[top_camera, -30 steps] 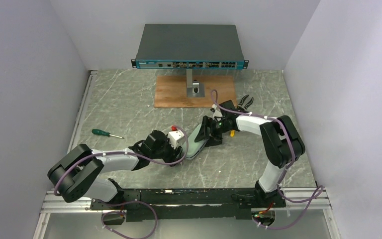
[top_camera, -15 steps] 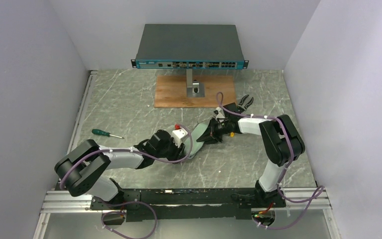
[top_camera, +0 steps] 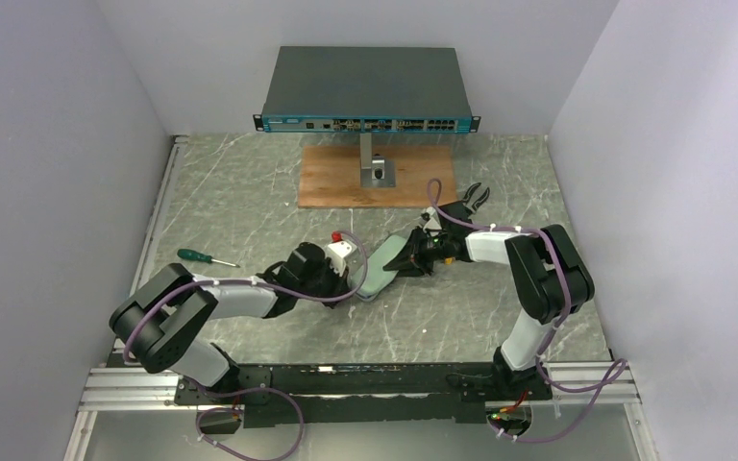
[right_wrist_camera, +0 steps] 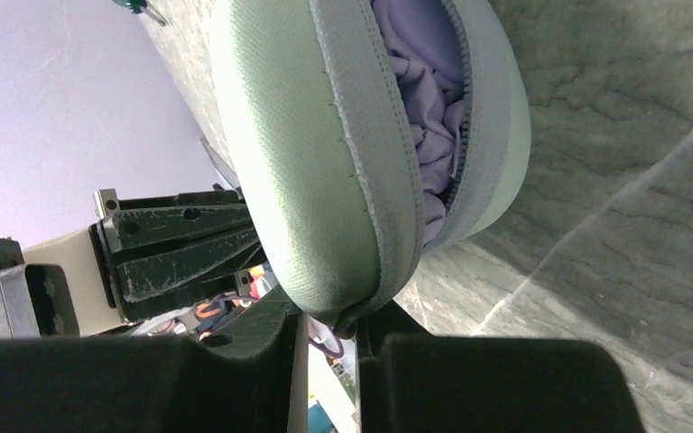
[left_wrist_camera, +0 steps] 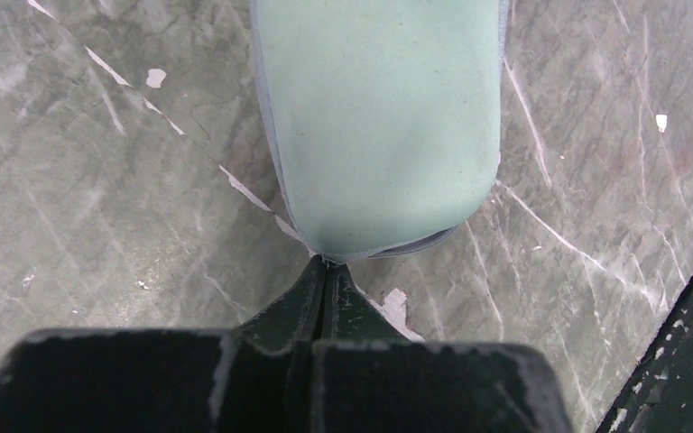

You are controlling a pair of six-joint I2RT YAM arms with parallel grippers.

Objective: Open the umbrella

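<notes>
A: Judging progress on the umbrella (right_wrist_camera: 415, 90): hardly begun. Not spread, not extended, not even out of the case (top_camera: 381, 267).

B: Lying where?

A: Tucked inside that pale green oval case, flat on the marbled table (top_camera: 250, 211), about mid-table, between the two arms.

B: Visible at all?

A: Only from the right wrist, through a parted stretch of zip (right_wrist_camera: 457, 135). Crumpled lavender folds, packed tight. No shaft, handle or strap loop showing. From above and from the left wrist, nothing but smooth green shell.

B: And the left gripper (left_wrist_camera: 325, 271)?

A: Clenched fully, fingertips pressed flat together, touching the near end of the case right at the zip seam. Maybe nipping a zip tab or a bit of the seam; cannot tell from here.

B: Right gripper (right_wrist_camera: 325, 325)?

A: Pinched onto the opposite end, gripping the stitched rim beside the parted zip, with only a thin slit between the fingers.

B: Left to do?

A: Nearly everything, at a guess. Run the zip round, fold back the lid, lift out the bundle, undo any strap, then slide out the shaft and push up the canopy. Worth watching for soft fabric snagging in the zip teeth.
</notes>
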